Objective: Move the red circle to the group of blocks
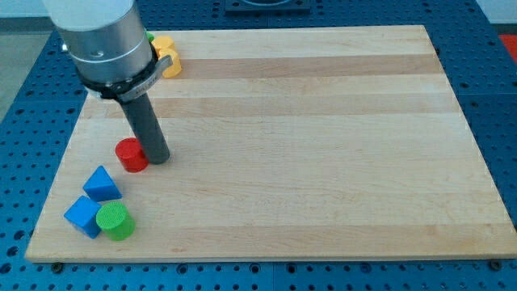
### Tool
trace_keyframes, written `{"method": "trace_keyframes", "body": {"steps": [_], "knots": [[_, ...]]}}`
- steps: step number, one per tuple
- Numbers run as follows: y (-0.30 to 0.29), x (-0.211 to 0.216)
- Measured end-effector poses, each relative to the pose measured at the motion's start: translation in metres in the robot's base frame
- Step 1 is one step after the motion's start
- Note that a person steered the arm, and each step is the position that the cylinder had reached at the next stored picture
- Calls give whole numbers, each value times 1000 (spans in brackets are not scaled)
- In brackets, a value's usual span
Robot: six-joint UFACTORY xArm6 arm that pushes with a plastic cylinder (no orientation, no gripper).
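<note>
The red circle [130, 154] lies on the wooden board [323, 137] near the view's left edge. My tip [157, 158] rests just right of the red circle, touching or nearly touching it. Below it, toward the view's bottom left, sits a group: a blue triangle [102, 184], a blue cube [83, 216] and a green circle [115, 221]. The red circle is a short gap above and to the right of the blue triangle.
A yellow block [167, 56] sits at the view's top left, partly hidden behind the arm's grey body [105, 40], with a sliver of green beside it. The board lies on a blue perforated table [493, 65].
</note>
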State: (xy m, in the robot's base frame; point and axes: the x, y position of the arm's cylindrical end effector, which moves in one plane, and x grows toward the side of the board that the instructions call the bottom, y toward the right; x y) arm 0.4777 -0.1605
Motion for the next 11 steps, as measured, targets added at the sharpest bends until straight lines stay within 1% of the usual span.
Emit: {"method": "trace_keyframes", "body": {"steps": [1, 3, 4, 5, 8, 11], "knots": [[1, -2], [29, 4], [19, 21], [12, 24], [-13, 24], [-20, 22]]}}
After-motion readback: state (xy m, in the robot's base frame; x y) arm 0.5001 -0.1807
